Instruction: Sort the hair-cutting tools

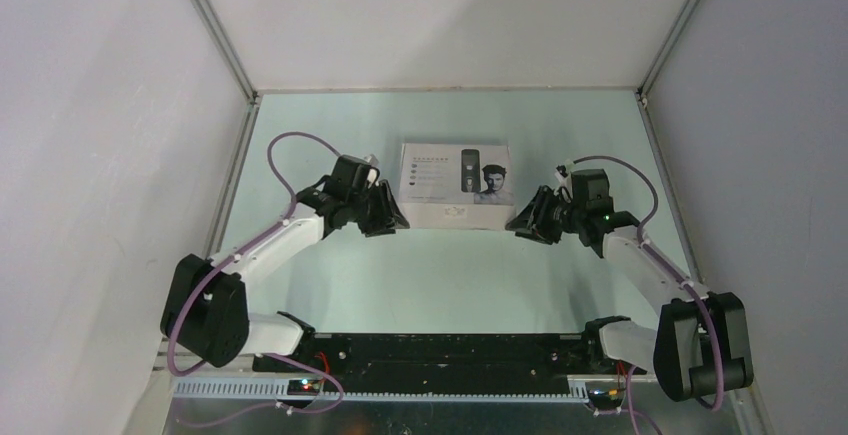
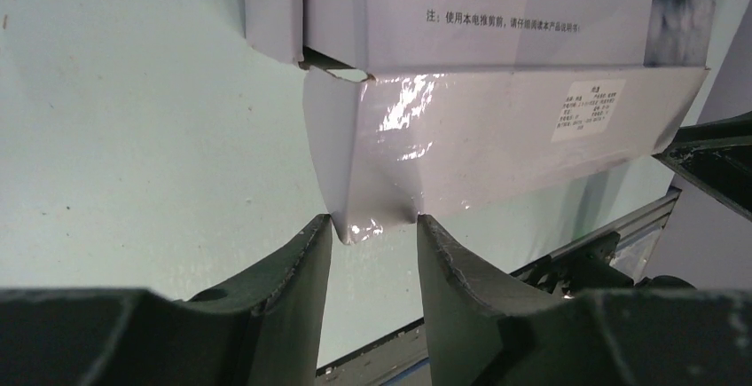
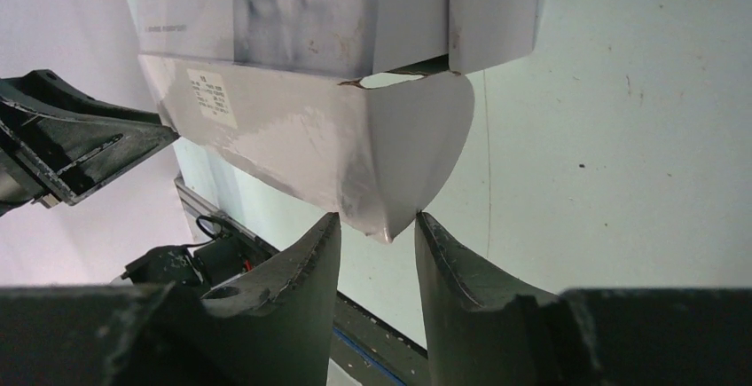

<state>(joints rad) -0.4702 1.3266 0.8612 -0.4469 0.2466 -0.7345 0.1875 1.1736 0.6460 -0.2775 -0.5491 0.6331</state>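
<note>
The white cardboard box (image 1: 455,183), printed with a clipper and a man's face, lies flat on the table. Its near flap (image 2: 497,137) hangs open toward me. My left gripper (image 1: 392,217) pinches the flap's left corner between its fingertips (image 2: 374,222), and the flap buckles there. My right gripper (image 1: 522,223) pinches the flap's right corner (image 3: 377,219), which curls between the tips. The flap also shows in the right wrist view (image 3: 355,146). No clipper, cord, brush or comb attachment is in view.
The pale green table (image 1: 450,275) is walled at the back and both sides. The black rail (image 1: 450,350) with the arm bases runs along the near edge. Each wrist view shows the other gripper beside the flap (image 2: 709,160) (image 3: 71,142).
</note>
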